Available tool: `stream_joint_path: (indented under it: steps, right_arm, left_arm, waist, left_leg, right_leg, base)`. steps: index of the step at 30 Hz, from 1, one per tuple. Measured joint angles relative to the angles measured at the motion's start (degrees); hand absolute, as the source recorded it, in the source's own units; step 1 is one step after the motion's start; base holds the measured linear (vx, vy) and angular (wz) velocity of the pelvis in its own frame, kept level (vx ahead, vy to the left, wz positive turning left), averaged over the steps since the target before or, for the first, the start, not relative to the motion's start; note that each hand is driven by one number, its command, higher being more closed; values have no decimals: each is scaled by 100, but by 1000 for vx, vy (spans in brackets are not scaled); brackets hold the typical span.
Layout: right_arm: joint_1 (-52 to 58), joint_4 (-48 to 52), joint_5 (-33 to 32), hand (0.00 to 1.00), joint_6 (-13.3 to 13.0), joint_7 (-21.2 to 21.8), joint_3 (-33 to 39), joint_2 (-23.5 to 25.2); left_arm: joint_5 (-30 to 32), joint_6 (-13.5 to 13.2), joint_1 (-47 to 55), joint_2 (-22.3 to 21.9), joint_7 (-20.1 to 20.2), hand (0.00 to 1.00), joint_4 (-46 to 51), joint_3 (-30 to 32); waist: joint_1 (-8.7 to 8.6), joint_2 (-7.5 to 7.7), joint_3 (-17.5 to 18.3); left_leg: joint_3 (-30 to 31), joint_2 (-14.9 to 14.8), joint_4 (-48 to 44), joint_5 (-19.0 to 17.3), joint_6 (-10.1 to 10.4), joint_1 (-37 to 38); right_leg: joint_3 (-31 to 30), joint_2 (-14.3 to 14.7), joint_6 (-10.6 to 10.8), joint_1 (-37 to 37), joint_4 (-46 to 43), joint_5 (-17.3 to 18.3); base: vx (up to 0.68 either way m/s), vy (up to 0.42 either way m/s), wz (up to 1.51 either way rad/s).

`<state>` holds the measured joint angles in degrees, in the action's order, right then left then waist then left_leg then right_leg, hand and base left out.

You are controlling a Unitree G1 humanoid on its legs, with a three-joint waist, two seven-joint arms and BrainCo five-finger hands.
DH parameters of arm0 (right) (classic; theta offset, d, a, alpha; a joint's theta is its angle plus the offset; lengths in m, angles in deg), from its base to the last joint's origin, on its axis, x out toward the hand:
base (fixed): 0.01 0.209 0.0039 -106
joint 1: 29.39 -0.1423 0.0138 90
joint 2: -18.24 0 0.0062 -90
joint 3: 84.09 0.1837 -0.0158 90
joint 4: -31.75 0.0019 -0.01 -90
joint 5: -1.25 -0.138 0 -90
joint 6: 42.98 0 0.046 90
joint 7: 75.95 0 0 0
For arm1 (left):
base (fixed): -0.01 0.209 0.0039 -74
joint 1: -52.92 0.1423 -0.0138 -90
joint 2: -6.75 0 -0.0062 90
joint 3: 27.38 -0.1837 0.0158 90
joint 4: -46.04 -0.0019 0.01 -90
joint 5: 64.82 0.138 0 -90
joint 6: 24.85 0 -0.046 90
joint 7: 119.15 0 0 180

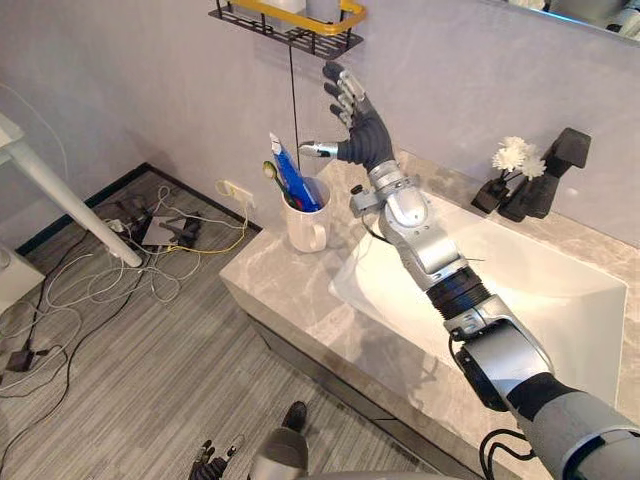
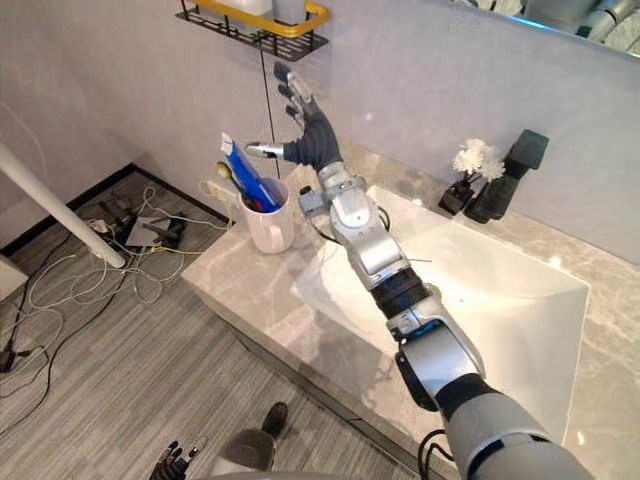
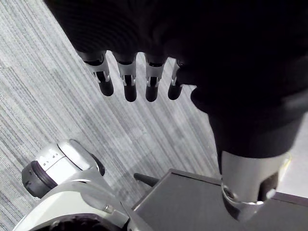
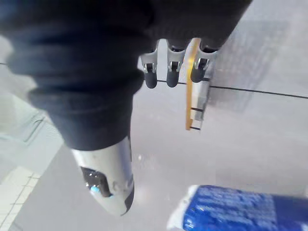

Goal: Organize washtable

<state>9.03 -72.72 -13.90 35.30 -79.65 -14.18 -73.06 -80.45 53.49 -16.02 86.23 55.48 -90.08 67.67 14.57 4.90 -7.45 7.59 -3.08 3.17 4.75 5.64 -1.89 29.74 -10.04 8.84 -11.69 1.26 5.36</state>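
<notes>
Nearest the viewer, the left hand [image 3: 129,86] hangs low over the grey striped floor [image 1: 150,380], its fingers straight and relaxed, holding nothing. Beyond it runs the front edge of the pale marble counter [image 1: 290,295], with a white rectangular sink [image 1: 560,300] set into it. The right arm reaches across the sink's left side. On the counter's left corner, just beside the sink, stands a white cup [image 1: 306,230]. It holds a blue toothpaste tube [image 1: 297,180] and a toothbrush [image 1: 271,171], both leaning toward the left. Above and slightly behind the cup, the right hand [image 1: 360,130] is raised close to the wall, fingers spread straight upward and thumb out to the side, empty and clear of the cup. Higher on the wall is a black wire shelf [image 1: 290,28] with a yellow rail. At the sink's far edge stand a black faucet [image 1: 552,170] and white flowers [image 1: 516,157].
</notes>
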Motion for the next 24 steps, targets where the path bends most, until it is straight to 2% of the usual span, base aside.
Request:
stream_joint_path:
  steps: [1,4,6,8,9,12,15,18,20,21,24]
  right_arm:
    - [107,284,-11,0,-83,79,0,-193]
    - [413,1025,-136,0,-180,210,56,-789]
    - [636,1507,-246,0,-260,291,351,-974]
    - [921,2077,-385,0,-426,346,957,-1220]
    - [994,2181,-399,0,-480,357,1129,-1300]
    - [1248,2650,-475,0,-654,357,2170,-1443]
    - [1544,3008,-628,0,-967,219,3388,-1638]
    - [1692,3002,-742,0,-1175,-99,4310,-1991]
    - [1911,2988,-756,0,-1261,-212,4706,-2185]
    - [2126,2910,-780,0,-1303,-269,5018,-2301]
    - [2759,2599,-863,0,-1309,-382,5744,-2431]
  left_arm:
    - [6,0,39,26,3,0,-7,0]
    - [15,2,45,52,4,0,-64,3]
    - [41,3,71,68,4,0,-72,3]
    - [48,2,80,85,9,0,-74,2]
    - [48,0,62,77,11,0,-74,1]
    - [52,-11,6,28,32,0,-71,-20]
    - [52,-18,-15,7,38,0,-76,-56]
    - [54,-21,-26,-80,45,0,-90,-47]
    - [53,-22,-74,-94,50,0,-174,-50]
    - [52,-20,-97,-97,50,0,-193,-48]
    - [51,-18,-90,-135,60,0,-195,-35]
  waist:
    - [-104,30,27]
    - [-213,44,43]
    - [-339,41,60]
    - [-492,30,106]
    - [-513,22,135]
    - [-661,-60,298]
    - [-884,-126,455]
    - [-1076,-262,545]
    - [-1122,-286,575]
    - [-1239,-309,601]
    - [-1402,-304,696]
  left_leg:
    - [-36,-3,17,0,0,36]
    - [-199,-38,83,-1,-1,186]
    - [-294,-63,98,-2,-1,241]
    - [-382,-88,104,-5,-1,288]
    - [-408,-92,109,-5,-2,296]
    - [-633,-96,203,-10,-9,446]
    - [-799,-106,209,-28,-24,478]
    - [-1010,-131,215,-55,-35,536]
    - [-1119,-146,216,-79,-31,578]
    - [-1156,-155,218,-84,-28,603]
    - [-1270,-193,222,-101,-12,601]
  right_leg:
    - [-22,-6,0,-2,0,0]
    - [-186,-5,2,-9,-6,-7]
    - [-285,-2,-4,-2,-10,-16]
    - [-385,4,-16,16,-5,-39]
    - [-415,7,-18,29,0,-49]
    - [-643,26,-29,57,10,-95]
    - [-806,23,-22,111,74,-175]
    - [-1072,25,-44,201,142,-263]
    - [-1176,35,-42,203,205,-302]
    - [-1216,40,-42,204,209,-304]
    - [-1324,64,-50,298,204,-310]
  base:
    - [15,-11,-21]
    - [7,-10,-30]
    - [-8,-9,-26]
    - [-18,-7,-23]
    - [-21,-5,-27]
    - [-19,5,-36]
    - [-25,8,-27]
    - [-50,16,-43]
    - [-40,5,-38]
    - [-37,-9,-29]
    - [-17,-10,-21]
